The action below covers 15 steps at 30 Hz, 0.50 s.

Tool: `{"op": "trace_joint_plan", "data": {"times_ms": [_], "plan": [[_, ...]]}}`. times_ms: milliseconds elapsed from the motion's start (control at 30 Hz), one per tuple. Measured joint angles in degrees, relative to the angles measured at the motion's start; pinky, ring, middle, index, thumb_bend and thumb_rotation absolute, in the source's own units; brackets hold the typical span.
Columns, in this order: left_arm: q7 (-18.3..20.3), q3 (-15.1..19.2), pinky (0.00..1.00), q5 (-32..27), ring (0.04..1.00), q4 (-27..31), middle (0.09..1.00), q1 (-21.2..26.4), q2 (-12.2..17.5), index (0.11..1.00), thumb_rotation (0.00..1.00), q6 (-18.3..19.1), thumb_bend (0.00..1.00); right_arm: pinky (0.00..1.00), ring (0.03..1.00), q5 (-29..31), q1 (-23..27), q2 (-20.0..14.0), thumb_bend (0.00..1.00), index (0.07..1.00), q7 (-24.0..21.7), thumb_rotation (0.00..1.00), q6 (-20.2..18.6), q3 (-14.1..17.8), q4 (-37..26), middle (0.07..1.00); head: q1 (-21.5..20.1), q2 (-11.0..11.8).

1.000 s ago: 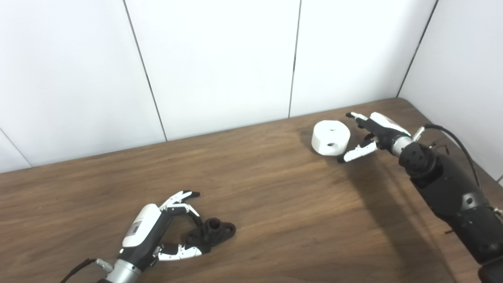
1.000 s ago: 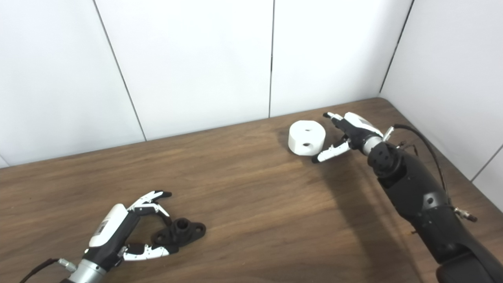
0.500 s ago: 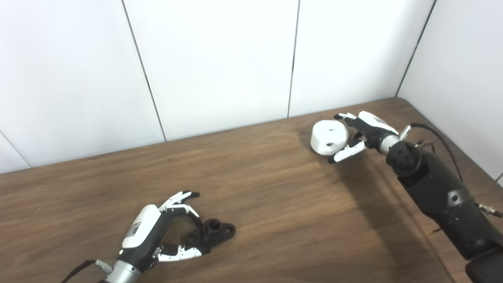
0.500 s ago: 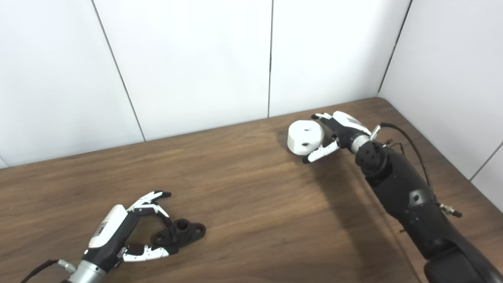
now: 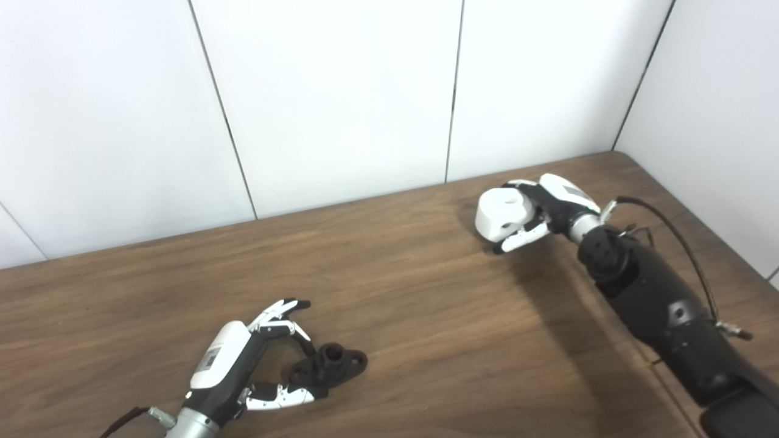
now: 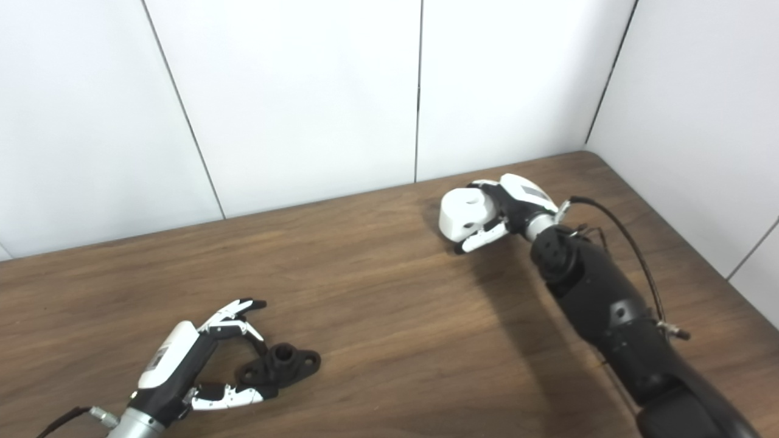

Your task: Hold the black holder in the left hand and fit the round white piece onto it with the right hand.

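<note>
Left eye view — right hand (image 5: 551, 207) around white piece (image 5: 503, 213)

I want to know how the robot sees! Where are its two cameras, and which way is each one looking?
Left eye view: on the robot's head, looking down at the table; left hand by the black holder, right hand on the round white piece, both arms.
Right eye view: beside it, same downward look, everything sits a little further left.
Shared: the same table, hands, parts and white wall.
</note>
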<state>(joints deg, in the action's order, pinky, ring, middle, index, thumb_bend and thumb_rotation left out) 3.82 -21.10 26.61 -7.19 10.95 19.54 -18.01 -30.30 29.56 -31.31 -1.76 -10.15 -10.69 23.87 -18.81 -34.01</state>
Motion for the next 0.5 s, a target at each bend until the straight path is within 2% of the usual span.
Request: {"op": "trace_joint_plan", "data": {"times_ms": [133, 233, 500], "plan": [[0.26, 0.12, 0.78, 0.00, 0.927, 0.08, 0.885, 0.01, 0.03, 0.483, 0.05, 0.05, 0.52, 0.72, 0.804, -0.50, -0.46, 1.12, 0.52, 0.484, 6.09, 0.13, 5.63, -0.01, 1.78, 0.752, 0.09, -0.09], [0.46, 0.11, 0.78, -0.01, 0.930, 0.34, 0.888, -0.09, 0.02, 0.483, 0.05, 0.06, 0.52, 0.72, 0.798, -0.82, -0.47, 1.40, 0.52, 0.483, 8.24, 0.13, 6.33, 0.02, 2.59, 0.742, 0.00, -0.09], [0.49, 0.17, 0.77, 0.00, 0.923, 0.45, 0.892, -0.14, -0.02, 0.483, 0.05, 0.08, 0.52, 0.67, 0.765, -1.51, -1.04, 1.64, 0.52, 0.482, 10.30, 0.13, 7.46, 0.02, 2.58, 0.722, 0.79, -0.35]]}}
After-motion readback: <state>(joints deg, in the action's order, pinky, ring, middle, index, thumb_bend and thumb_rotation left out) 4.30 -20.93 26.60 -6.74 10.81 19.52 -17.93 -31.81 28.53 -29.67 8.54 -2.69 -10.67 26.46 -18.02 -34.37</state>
